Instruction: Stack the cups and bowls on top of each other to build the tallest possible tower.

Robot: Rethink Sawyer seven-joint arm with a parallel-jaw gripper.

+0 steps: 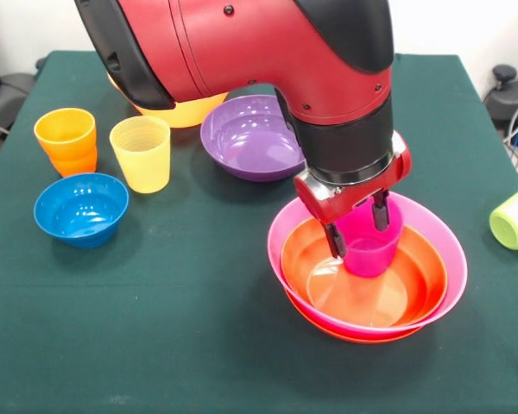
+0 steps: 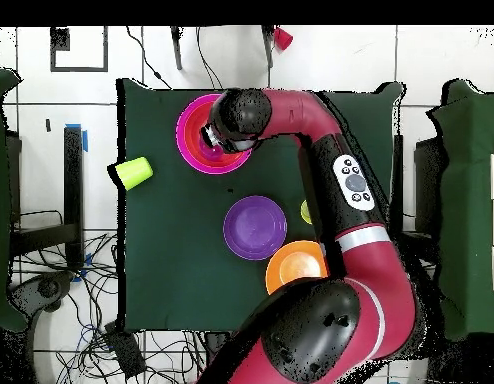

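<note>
Table: a dark green cloth (image 1: 155, 345) covers it, flat, without folds.
Room: the overhead view shows a white tiled floor (image 2: 51, 140) around the table, many black cables (image 2: 86, 320) on it, and dark green furniture at both sides.
Tower: a pink bowl (image 1: 440, 237) sits inside a red-orange bowl (image 1: 345, 335), whose rim shows just under it; a second red-orange bowl (image 1: 414, 289) lies inside the pink one. A pink cup (image 1: 371, 250) stands upright in it.
Gripper (image 1: 357, 226): it comes down over the tower, and its two dark fingers (image 1: 337, 241) stand on either side of the pink cup, open near the rim.
Purple bowl (image 1: 246, 138): alone on the cloth, beyond the tower.
Yellow-orange bowl (image 1: 181, 110): further back, mostly hidden by the arm.
Yellow cup (image 1: 142, 153): upright, near the orange cups (image 1: 66, 140), which are nested.
Blue bowl (image 1: 80, 209): just in front of the orange cups.
Lime cup (image 1: 514, 217): lies on its side at the table edge.
Front view only: the gripper's open fingers at the pink cup, the yellow cup, the orange cups, the blue bowl.
Overhead view only: the floor, and the lime cup as a whole; the arm covers much of the table there.
</note>
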